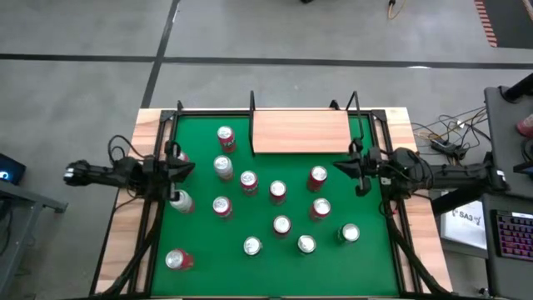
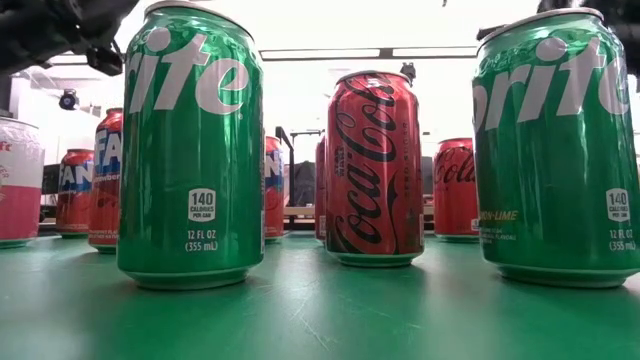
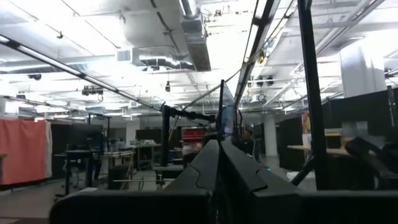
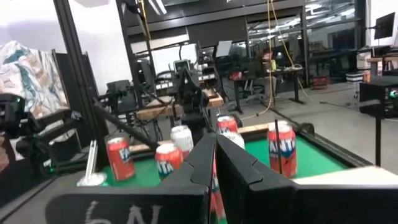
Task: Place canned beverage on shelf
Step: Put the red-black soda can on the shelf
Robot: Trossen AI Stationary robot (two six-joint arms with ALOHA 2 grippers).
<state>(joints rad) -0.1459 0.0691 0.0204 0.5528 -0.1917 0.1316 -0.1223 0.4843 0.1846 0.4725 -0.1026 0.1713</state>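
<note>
Several beverage cans stand upright on the green tabletop point(image 1: 200, 250), among them a red can point(image 1: 317, 177) and a green can point(image 1: 349, 233). The low view shows two green Sprite cans point(image 2: 190, 150) point(image 2: 560, 150) and a red Coca-Cola can point(image 2: 375, 170) close up. The shelf point(image 1: 300, 131), a light wood board with black uprights, lies at the table's far edge. My left gripper point(image 1: 189, 169) point(image 3: 219, 144) is shut at the table's left edge, raised and holding nothing. My right gripper point(image 1: 338, 166) point(image 4: 214, 138) is shut at the right edge, just right of the red can, also holding nothing.
A black frame point(image 1: 158, 217) runs along the table's sides. A silver-topped can point(image 1: 181, 201) stands close under the left arm, and a red can point(image 1: 177, 260) stands near the front left corner. Cables and a keyboard point(image 1: 508, 233) lie off the table's right.
</note>
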